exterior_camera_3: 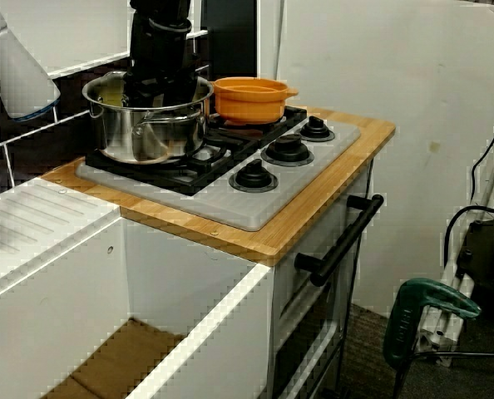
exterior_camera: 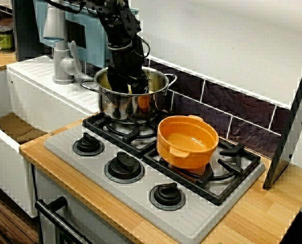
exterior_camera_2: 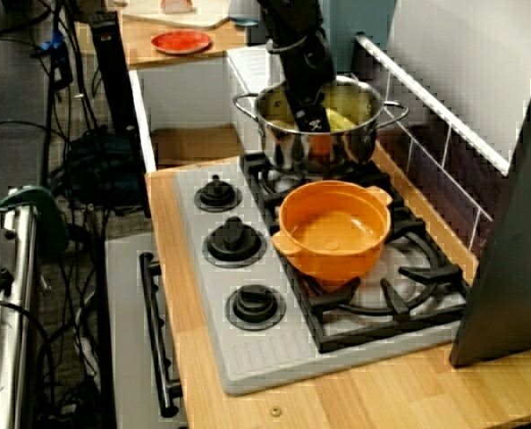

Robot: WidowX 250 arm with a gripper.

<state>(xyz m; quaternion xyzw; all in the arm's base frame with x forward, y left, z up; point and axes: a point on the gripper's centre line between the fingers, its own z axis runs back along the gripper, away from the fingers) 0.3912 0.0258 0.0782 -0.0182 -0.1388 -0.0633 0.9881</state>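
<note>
A steel two-handled pot point(exterior_camera: 118, 104) stands on the back-left burner of the stove. My gripper point(exterior_camera: 128, 87) reaches straight down into it from a black arm. Its fingertips sit below the rim, next to something yellow point(exterior_camera_2: 343, 118) lying in the pot. The high view shows the gripper point(exterior_camera_2: 315, 121) near the pot's middle, but not the gap between its fingers. In the low view from the sink side, the pot point(exterior_camera_3: 139, 133) hides the fingertips. An empty orange pot point(exterior_camera: 186, 147) stands on the neighbouring burner, just right of the steel one.
Three black knobs point(exterior_camera: 124, 168) line the stove's front edge. A white sink with a grey tap point(exterior_camera: 64, 61) lies left of the stove. A grey panel point(exterior_camera: 293, 127) leans at the right end of the counter. A red plate point(exterior_camera_2: 181, 41) sits beyond the sink.
</note>
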